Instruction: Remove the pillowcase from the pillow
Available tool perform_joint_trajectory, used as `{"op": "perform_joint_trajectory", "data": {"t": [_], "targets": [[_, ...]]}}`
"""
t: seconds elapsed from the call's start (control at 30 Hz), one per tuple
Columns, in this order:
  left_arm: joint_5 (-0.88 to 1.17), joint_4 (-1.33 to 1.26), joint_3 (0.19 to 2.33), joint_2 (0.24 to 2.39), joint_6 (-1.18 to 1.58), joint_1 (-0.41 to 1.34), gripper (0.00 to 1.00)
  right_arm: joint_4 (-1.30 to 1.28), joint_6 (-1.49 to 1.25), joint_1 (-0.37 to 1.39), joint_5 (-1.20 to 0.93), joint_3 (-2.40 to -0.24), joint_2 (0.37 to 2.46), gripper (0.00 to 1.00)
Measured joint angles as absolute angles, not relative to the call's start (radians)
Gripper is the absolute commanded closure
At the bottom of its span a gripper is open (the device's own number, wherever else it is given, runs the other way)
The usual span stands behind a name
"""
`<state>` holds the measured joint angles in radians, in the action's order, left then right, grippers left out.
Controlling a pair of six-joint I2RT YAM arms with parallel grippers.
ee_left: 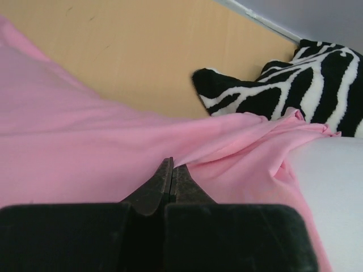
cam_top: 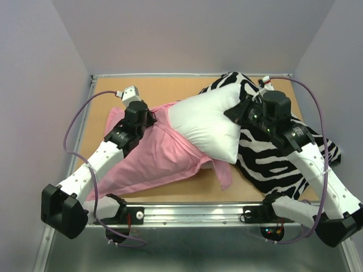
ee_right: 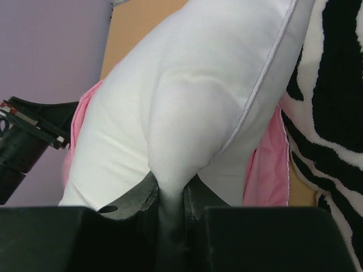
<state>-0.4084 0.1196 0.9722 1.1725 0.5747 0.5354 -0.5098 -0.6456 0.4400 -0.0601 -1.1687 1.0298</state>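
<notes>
The white pillow lies mid-table, mostly out of the pink pillowcase, whose mouth wraps only its lower left end. My right gripper is shut on a pinch of the pillow at its right edge; the fabric bunches between the fingers. My left gripper is shut on a fold of the pillowcase near its upper edge, by the pillow. The pink fabric is stretched flat toward the left front.
A zebra-striped cloth lies on the right under and behind the white pillow; it also shows in the left wrist view and the right wrist view. Bare wooden table shows at the back left. Grey walls surround the table.
</notes>
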Motion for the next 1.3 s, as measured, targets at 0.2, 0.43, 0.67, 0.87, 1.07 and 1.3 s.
{"op": "perform_joint_trajectory", "data": {"t": [0.2,0.43,0.67,0.87,1.07,1.3], "targets": [[-0.174,-0.02,0.834,1.105,0.661,0.312,1.0,-0.592,-0.611,0.45,-0.036,-1.433,1.179,0.99],[-0.022,-0.1,0.813,1.091,0.645,0.232,0.57,-0.67,-0.579,0.456,-0.068,-1.681,1.336,0.99],[-0.188,-0.03,0.971,1.055,0.443,0.544,0.35,-0.688,-0.546,0.436,-0.087,-1.798,1.384,0.99],[-0.39,0.002,1.022,0.912,0.383,0.885,0.35,-0.685,-0.545,0.429,-0.091,-1.823,1.418,0.99],[-0.699,0.012,1.026,0.939,0.374,1.26,0.32,-0.68,-0.543,0.432,-0.089,-1.838,1.452,0.99],[-0.986,0.02,1.061,1.227,0.381,1.508,0.3,-0.678,-0.542,0.447,-0.076,-1.838,1.454,0.99]]}}
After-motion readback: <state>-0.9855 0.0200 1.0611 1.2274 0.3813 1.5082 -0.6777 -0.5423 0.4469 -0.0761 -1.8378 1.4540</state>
